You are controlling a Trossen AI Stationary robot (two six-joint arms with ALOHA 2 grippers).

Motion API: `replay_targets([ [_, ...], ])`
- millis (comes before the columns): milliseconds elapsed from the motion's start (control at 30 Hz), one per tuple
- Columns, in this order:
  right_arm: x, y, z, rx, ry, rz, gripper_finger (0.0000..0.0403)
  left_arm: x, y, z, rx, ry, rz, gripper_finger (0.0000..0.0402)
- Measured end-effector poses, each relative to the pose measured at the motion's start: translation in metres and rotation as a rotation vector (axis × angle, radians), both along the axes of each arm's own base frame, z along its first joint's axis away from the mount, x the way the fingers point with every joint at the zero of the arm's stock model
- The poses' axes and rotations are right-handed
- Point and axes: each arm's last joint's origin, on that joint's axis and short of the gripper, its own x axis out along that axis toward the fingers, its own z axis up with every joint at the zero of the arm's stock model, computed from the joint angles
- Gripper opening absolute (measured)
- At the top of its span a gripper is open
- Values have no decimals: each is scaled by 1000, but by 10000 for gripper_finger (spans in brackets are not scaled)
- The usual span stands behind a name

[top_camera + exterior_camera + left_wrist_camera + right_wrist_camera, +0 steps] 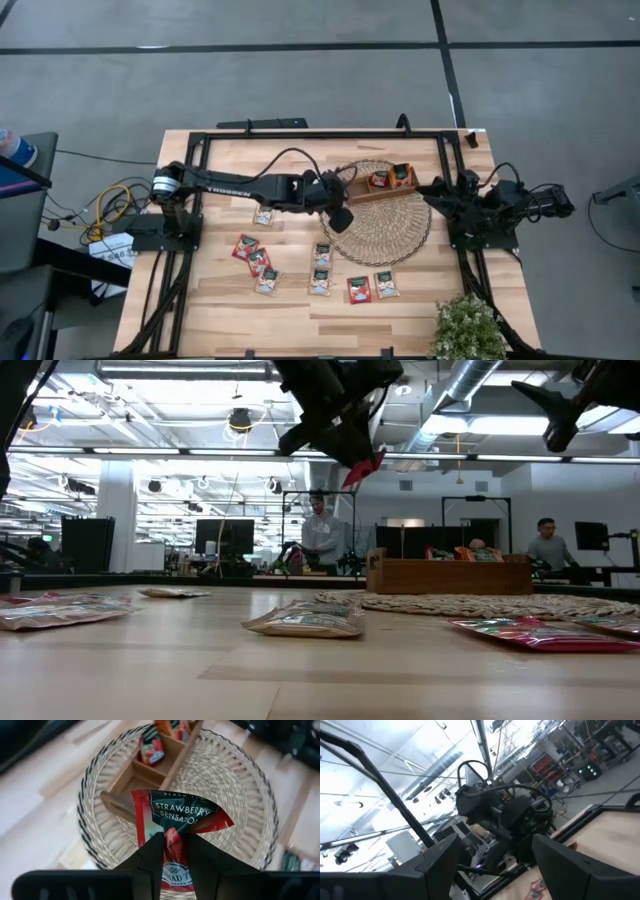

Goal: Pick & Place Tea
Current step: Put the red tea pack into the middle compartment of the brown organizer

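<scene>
Above the wicker mat (235, 785), left jaws (175, 852) pinch a strawberry sachet (175, 817).

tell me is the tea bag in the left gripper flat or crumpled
Crumpled: the red tea bag buckles where the left gripper pinches it above the wicker mat.

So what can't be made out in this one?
- Red sachet: lower part hidden by the left gripper in the left wrist view.
- Wooden tray: sachets inside too small to read in the high view.
- Right gripper: faces across the table.
</scene>
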Motion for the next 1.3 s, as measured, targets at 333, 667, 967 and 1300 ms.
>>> replay_targets([
  [333,25,0,-15,215,181,-22,250,3,-18,6,386,108,-258,71],
  [667,63,-6,-26,377,249,-53,248,5,-23,8,539,161,-387,71],
  [967,113,-9,-12,381,396,7,248,5,-23,8,551,167,-397,71],
  [1300,153,-17,3,387,455,62,248,2,-21,6,576,225,-368,71],
])
